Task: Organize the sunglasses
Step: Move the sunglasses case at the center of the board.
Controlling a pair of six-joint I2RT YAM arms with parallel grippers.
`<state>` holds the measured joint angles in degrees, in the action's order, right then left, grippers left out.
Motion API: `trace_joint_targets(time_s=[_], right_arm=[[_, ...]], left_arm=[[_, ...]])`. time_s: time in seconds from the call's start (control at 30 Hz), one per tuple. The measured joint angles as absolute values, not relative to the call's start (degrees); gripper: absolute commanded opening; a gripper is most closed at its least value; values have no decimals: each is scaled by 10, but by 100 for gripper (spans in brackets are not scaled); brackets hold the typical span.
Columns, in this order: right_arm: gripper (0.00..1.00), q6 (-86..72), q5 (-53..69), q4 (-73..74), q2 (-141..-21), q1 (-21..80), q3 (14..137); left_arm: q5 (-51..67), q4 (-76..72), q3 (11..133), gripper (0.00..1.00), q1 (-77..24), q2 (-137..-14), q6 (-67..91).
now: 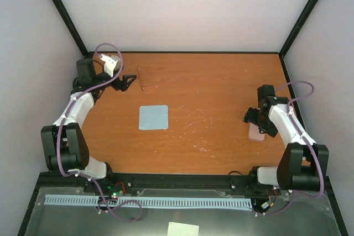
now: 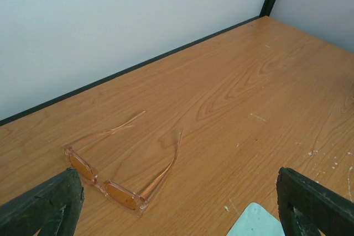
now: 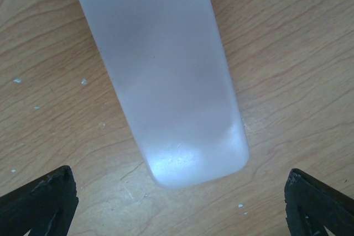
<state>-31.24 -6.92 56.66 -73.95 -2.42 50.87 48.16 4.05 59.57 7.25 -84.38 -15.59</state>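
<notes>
We count one pair of sunglasses, one pink case, one blue-grey cloth and two hands on the desk.

The sunglasses lie in the far left part of the desk, near the back wall. Their arms are unfolded and both lenses stand upright on the wood. In the left wrist view the lenses face the left hand and the arms point away, toward the wall. They lie just in front of this hand, more on the side of its left finger, and they do not touch it. The fingers of the left hand stand wide apart and hold nothing.

The cloth lies flat near the middle of the desk. One corner of it shows low in the left wrist view, between the two fingers.

The right hand is above the case at the right side, well apart from the sunglasses. Its fingers are also wide apart, one on each side of the rounded end of the case, and they do not touch it.
</notes>
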Motion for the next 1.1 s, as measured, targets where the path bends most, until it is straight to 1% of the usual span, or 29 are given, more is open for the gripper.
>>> trace_joint_targets(time_s=[0.1,0.27,0.43,0.67,0.87,0.97,1.1], right_arm=[[100,-276,-68,578,-773,-30,526],[100,-203,-57,594,-861,-34,577],[100,-160,-54,598,-898,-37,601],[100,-139,-53,598,-979,-45,615],[97,-132,-58,598,-1008,-45,616],[90,-130,-57,598,-1013,-45,618],[73,-127,-49,597,-1018,-46,618]], left_arm=[[481,47,596,95,72,-844,-166],[480,60,596,95,72,-844,-189],[480,72,596,95,72,-845,-207],[477,78,601,95,72,-861,-216],[474,91,614,95,70,-865,-216],[473,95,616,95,69,-865,-216],[471,103,616,95,67,-865,-216]])
